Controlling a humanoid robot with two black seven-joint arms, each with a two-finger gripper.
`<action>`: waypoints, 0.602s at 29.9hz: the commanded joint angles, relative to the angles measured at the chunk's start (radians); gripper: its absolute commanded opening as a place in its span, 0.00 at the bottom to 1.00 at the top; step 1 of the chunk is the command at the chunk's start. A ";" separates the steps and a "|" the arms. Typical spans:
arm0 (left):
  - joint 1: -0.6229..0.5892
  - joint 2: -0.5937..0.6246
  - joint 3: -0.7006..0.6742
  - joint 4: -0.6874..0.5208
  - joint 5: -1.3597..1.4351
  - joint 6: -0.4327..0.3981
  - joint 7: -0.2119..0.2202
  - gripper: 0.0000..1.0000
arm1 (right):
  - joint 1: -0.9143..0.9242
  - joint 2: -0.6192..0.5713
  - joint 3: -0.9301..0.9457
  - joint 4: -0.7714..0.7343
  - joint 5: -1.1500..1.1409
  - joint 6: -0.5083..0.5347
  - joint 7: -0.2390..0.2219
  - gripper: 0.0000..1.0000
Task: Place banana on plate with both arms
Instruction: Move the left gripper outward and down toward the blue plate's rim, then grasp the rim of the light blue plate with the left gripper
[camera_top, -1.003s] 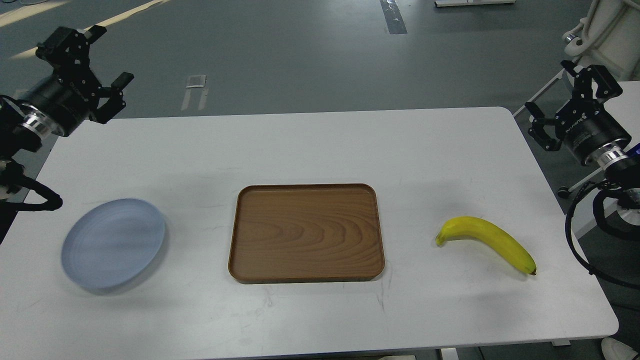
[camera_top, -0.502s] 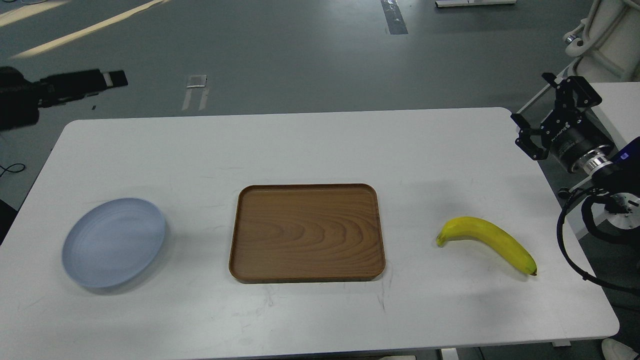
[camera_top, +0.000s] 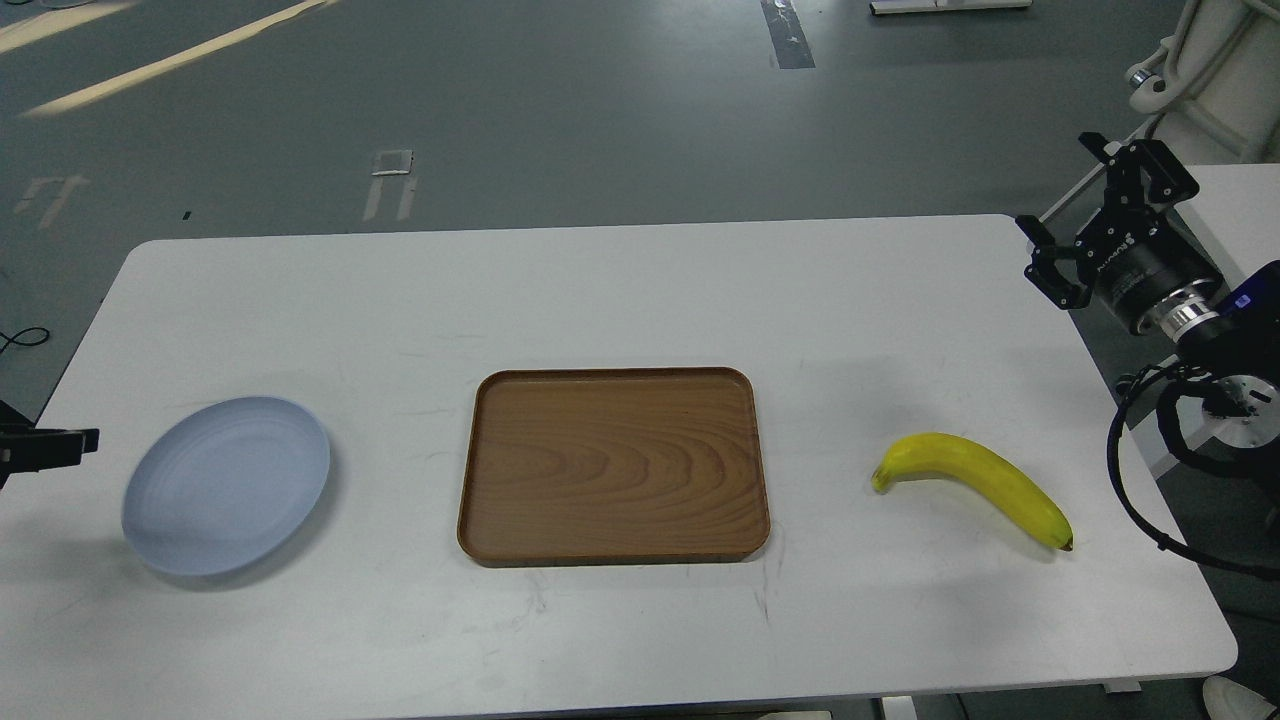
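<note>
Banana (camera_top: 975, 484) first: it lies flat on the white table (camera_top: 640, 300), well to the right of the brown wooden tray (camera_top: 613, 466), with its greenish stem end turned toward the tray and its dark tip pointing away toward the table's near right corner. My right claw (camera_top: 1087, 215) hangs in the air beyond the table's far right edge, well apart from the banana and farther from the tray than the banana is. Its two fingers are spread wide and hold nothing. Behind it I see the silver wrist ring and a loop of black cable.

On the tray's other side, well to its left, sits the plate (camera_top: 226, 485), flat on the table and bare. Just left of the plate, at the frame edge, a small dark piece of my left arm (camera_top: 45, 448) pokes in; I take it for the left claw's end, but so little shows that I cannot tell whether it is wide or closed. It is near the plate's left rim, though I cannot tell if it touches.

Counting: one banana, one plate, one tray, one table, two arms. Tray between plate and banana, all three apart from each other.
</note>
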 joint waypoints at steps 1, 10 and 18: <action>0.003 -0.030 0.022 0.026 -0.019 0.003 0.000 0.99 | 0.001 0.001 0.000 0.000 0.000 0.000 0.000 1.00; 0.038 -0.095 0.043 0.052 -0.100 0.006 0.000 0.96 | -0.002 0.001 -0.001 0.000 0.000 0.000 0.000 1.00; 0.075 -0.131 0.043 0.090 -0.108 0.009 0.000 0.83 | -0.002 0.001 -0.001 -0.002 0.000 0.000 0.000 1.00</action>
